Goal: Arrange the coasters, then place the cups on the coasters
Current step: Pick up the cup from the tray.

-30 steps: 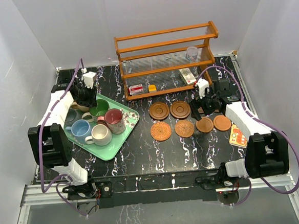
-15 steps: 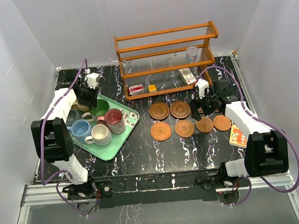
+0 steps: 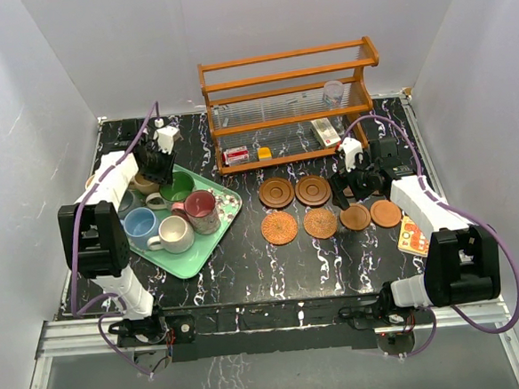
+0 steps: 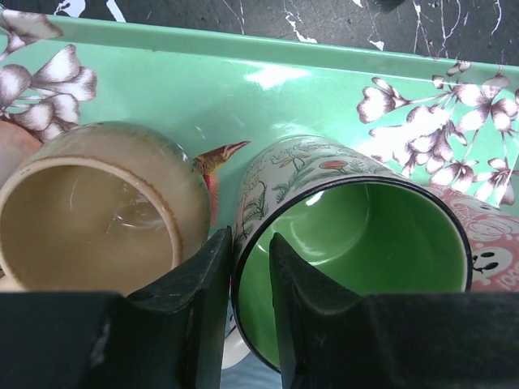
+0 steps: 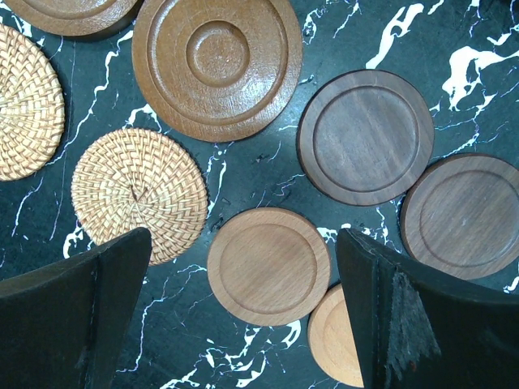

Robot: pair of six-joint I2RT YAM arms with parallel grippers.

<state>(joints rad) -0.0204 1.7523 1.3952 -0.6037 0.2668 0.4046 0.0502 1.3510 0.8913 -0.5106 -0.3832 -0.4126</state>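
Note:
A green floral tray (image 3: 226, 216) at the left holds the cups: green (image 3: 177, 184), maroon (image 3: 198, 205), light blue (image 3: 139, 222), cream (image 3: 175, 233), tan (image 3: 143, 183). My left gripper (image 3: 161, 166) hangs over the green cup (image 4: 373, 235). Its narrowly open jaws straddle that cup's wall beside the tan cup (image 4: 89, 211), with a sliver of green showing before the inner finger. Coasters lie mid-table: ringed brown (image 3: 276, 191), woven (image 3: 280, 227), smooth (image 3: 386, 212). My right gripper (image 3: 353, 188) stands wide open above a light smooth coaster (image 5: 268, 266), apart from it.
A wooden rack (image 3: 289, 103) stands at the back with a clear glass tumbler (image 3: 332, 91) and small boxes on it. An orange card (image 3: 412, 235) lies near the right edge. White walls close in on three sides.
My left gripper has shifted back and right over the green cup, and its jaws have narrowed around the cup's wall. The right arm has not moved.

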